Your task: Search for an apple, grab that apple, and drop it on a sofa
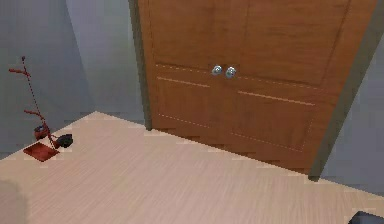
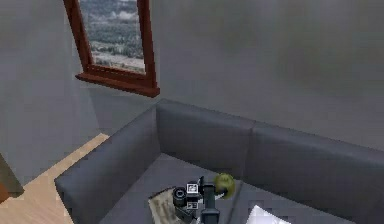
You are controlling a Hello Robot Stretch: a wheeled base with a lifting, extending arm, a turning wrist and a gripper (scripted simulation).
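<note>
Grey upholstery lies all round the hand [image 2: 197,196]: it hangs low over the seat of a sofa [image 2: 200,135], whose back cushions rise beyond it and whose armrest slopes away toward the arm side view's left. The apple [image 2: 225,183], a round yellow-green one, sits just beside the hand on the arm side view's right, with the seat cushion behind it. With that cushion behind it, I cannot tell whether the hand is grasping the apple or has let it go.

A flat printed paper [image 2: 160,206] lies on the seat just left of the hand and partly beneath it; its print is too small to read. A white sheet [image 2: 265,215] lies at the bottom edge to the hand's right. Two white tags [image 2: 189,191] at the hand carry black marks that cannot be made out.

Well above and to the left of the hand, a window [image 2: 115,35] in a red-brown wooden frame is set in the grey wall [image 2: 280,60]. Pale wood floor [image 2: 50,185] shows past the armrest.

In the forward view a brown wooden double door [image 1: 240,60] with two round metal knobs [image 1: 217,70] fills the wall. At its left a thin red stand [image 1: 30,100] rises from a red base, with a small dark object [image 1: 65,141] just beside it.
</note>
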